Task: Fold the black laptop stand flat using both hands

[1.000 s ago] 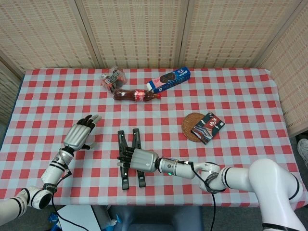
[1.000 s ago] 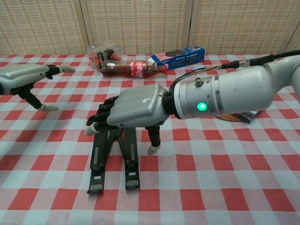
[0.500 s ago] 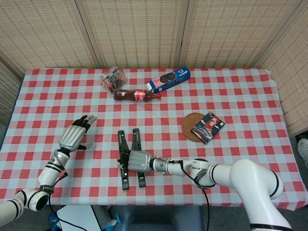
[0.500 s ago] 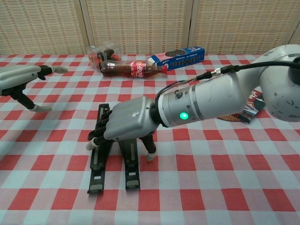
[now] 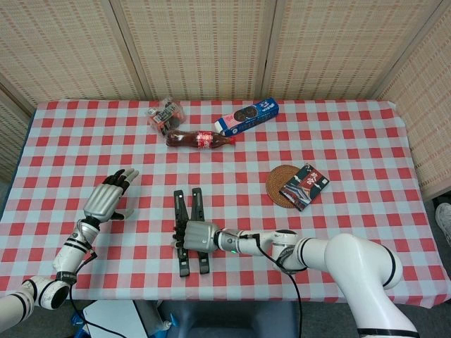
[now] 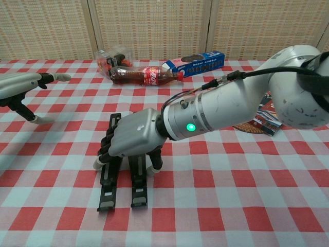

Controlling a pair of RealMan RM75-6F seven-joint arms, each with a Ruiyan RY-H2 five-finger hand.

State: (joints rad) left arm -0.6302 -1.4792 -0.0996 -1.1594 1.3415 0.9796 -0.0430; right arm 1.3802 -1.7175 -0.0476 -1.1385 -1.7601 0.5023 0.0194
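The black laptop stand lies near the table's front edge, its two bars almost parallel; in the chest view the stand points toward me. My right hand lies across its middle. In the chest view that right hand curls its fingers down over the left bar while the thumb sits beside the right bar, gripping both. My left hand hovers well left of the stand with fingers stretched out and nothing in it. The chest view shows this left hand at the far left edge.
At the back lie a cola bottle, a blue cookie box and a snack packet. A round coaster with a dark packet on it sits right of centre. The table's front edge runs just below the stand.
My right hand has sunk lower over the stand, and the two bars now lie closer together. My left hand has drawn back to the left.
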